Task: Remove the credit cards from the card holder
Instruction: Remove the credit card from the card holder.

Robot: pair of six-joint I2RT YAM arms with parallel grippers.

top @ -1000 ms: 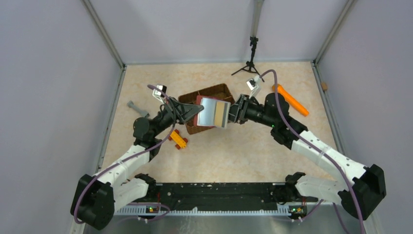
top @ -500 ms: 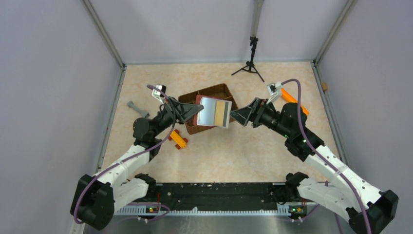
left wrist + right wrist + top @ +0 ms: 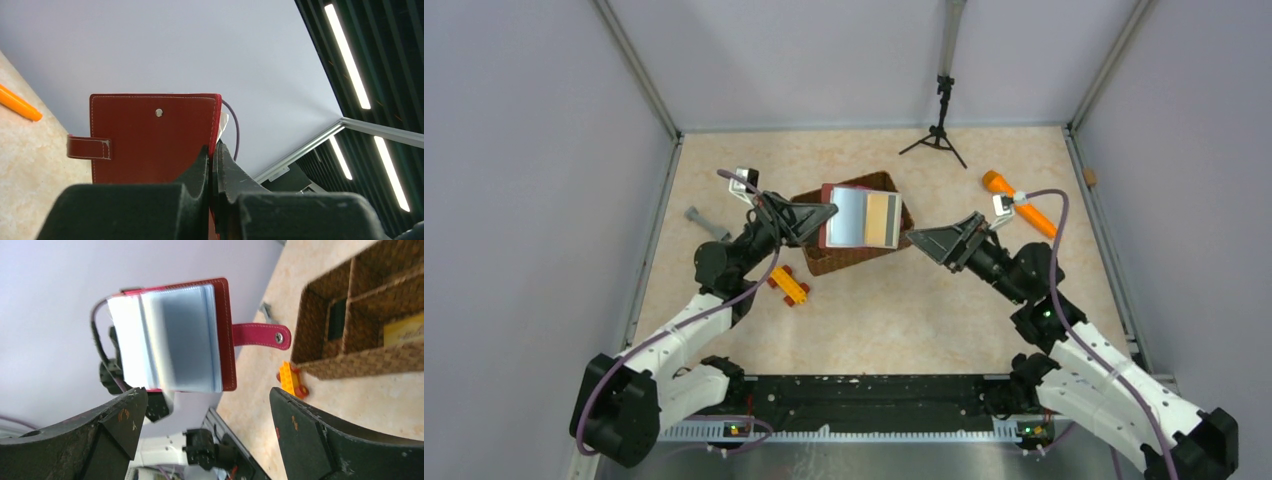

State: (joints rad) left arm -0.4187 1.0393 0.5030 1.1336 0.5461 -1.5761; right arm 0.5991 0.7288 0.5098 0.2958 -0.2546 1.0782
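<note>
Card holder [image 3: 861, 217] is up in the air in the overhead shot, flopped open with its pale blue and tan insides facing the camera, right above the wicker basket [image 3: 849, 262]. The left gripper [image 3: 822, 213] has it clamped by the left edge. The right gripper [image 3: 916, 239] points at the holder's right edge from just beside it, not touching as far as I can see. An orange toy car [image 3: 790, 286] sits on the table [image 3: 904, 320] near the basket, and an orange stick [image 3: 1022, 204] lies well off to the right.

Left wrist cam: the fingers [image 3: 200, 165] are pinched tight on the edge of the red cover, which stands upright against the pale wall. The strap tab [image 3: 89, 148] sticks out to the left, unfastened.

Right wrist cam: jaws spread wide with nothing between them, and the open holder hangs out in front, apart from both fingers. Down in the basket, what looks like a dark card [image 3: 337, 319] stands in one compartment and a tan-gold card [image 3: 405, 330] sits in the one next to it. They're too small to be sure.
</note>
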